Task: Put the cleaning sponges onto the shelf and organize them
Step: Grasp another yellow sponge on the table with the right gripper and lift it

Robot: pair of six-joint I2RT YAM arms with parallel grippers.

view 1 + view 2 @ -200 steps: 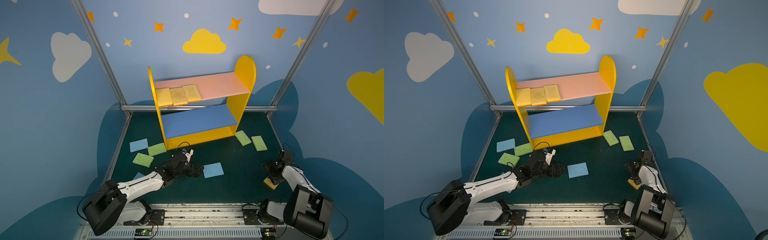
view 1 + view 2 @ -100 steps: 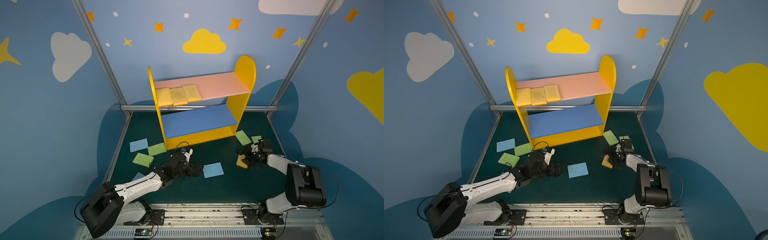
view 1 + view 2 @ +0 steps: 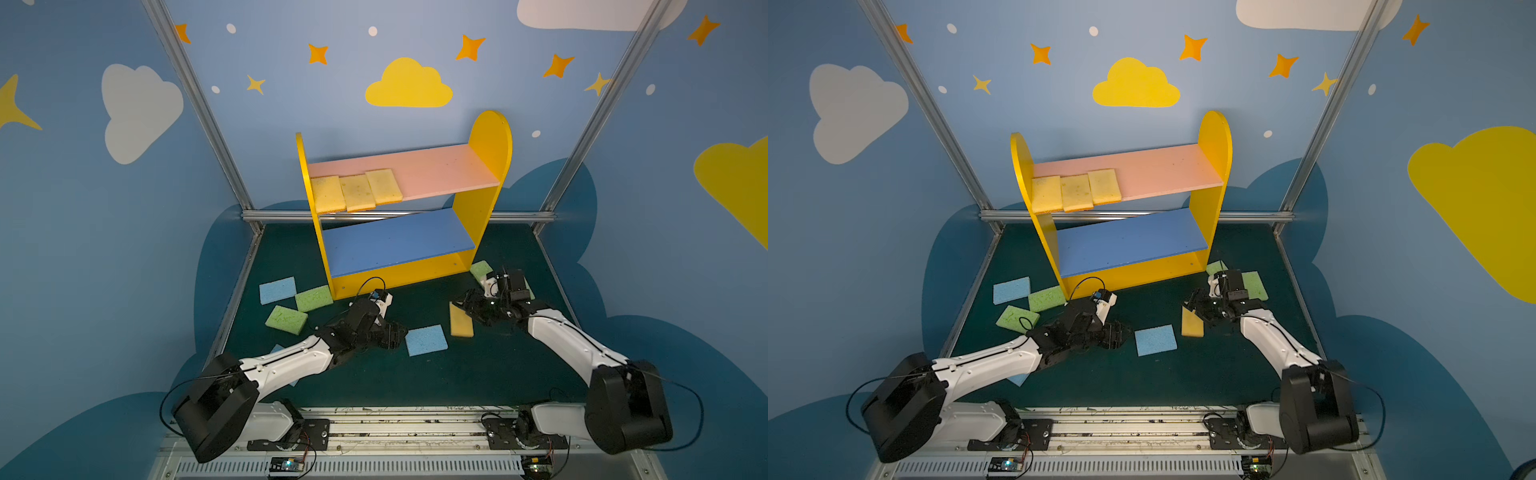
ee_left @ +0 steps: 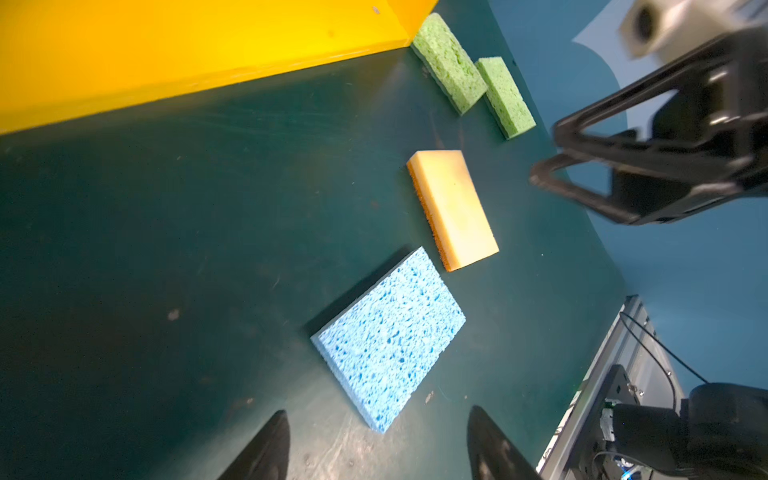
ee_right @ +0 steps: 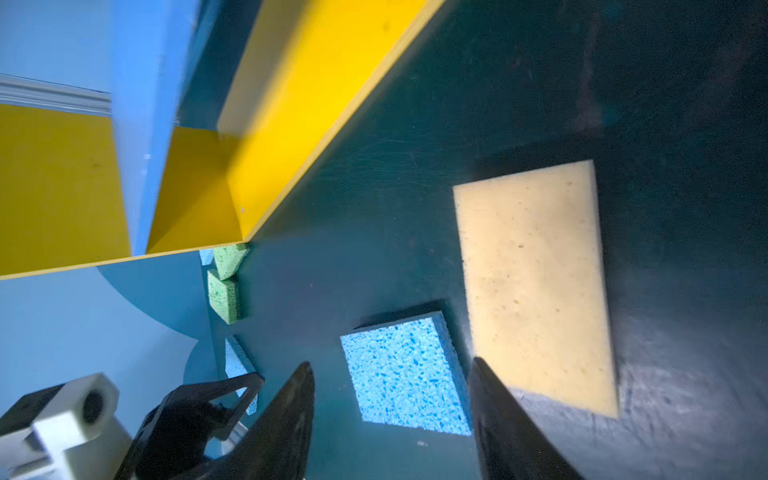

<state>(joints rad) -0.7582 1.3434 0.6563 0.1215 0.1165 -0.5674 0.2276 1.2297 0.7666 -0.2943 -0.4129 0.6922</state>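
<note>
The right gripper [image 5: 391,368] is spread apart, holding nothing. Beside it the pale yellow sponge [image 5: 536,286] lies flat on the worktop [image 3: 415,382] before the shelf [image 3: 490,166], its long side pointing at the shelf. The left gripper [image 4: 378,411], spread and empty too, faces a holey blue sponge [image 4: 388,336].

The shelf [image 3: 490,166] is standing upright. Three yellow sponges [image 3: 356,192] are lying side by side on its pink upper board [image 3: 440,170]. A fourth yellow sponge [image 3: 460,322] and a blue sponge [image 3: 426,340] are lying flat on the tabletop [image 3: 415,374], just beside each other.
</note>
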